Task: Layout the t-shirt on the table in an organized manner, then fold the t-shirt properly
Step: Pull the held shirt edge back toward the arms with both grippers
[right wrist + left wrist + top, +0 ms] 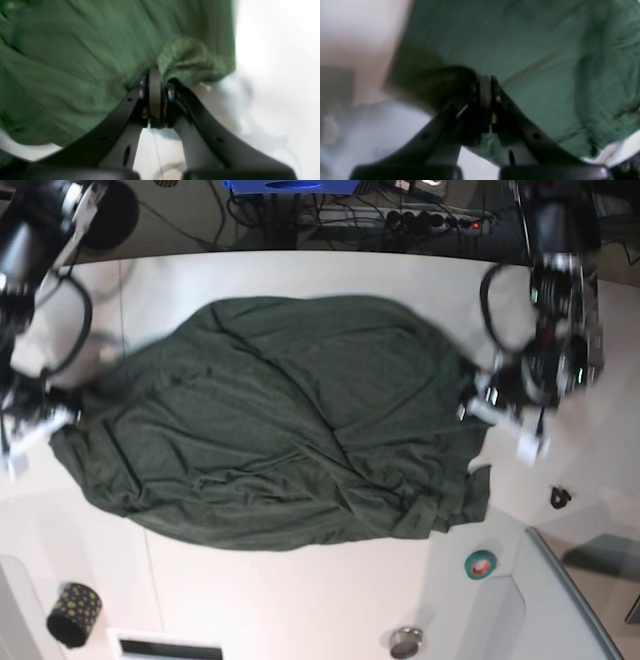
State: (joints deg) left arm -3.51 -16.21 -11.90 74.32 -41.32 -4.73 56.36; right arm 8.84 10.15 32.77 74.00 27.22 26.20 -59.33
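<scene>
Left gripper (485,100) pinched on the t-shirt (280,420) edge; right gripper (155,97) likewise clamps the opposite side. Shirt lies stretched between them across the table (300,600), seemingly pulled taut to flatten it.

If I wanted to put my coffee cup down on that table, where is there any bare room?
The widest bare stretch of the table lies between the t-shirt's near edge and the dotted black cup, metal disc and green tape roll. A narrower strip runs behind the shirt. The sides are crowded: the right gripper and left gripper each pinch an edge.
</scene>
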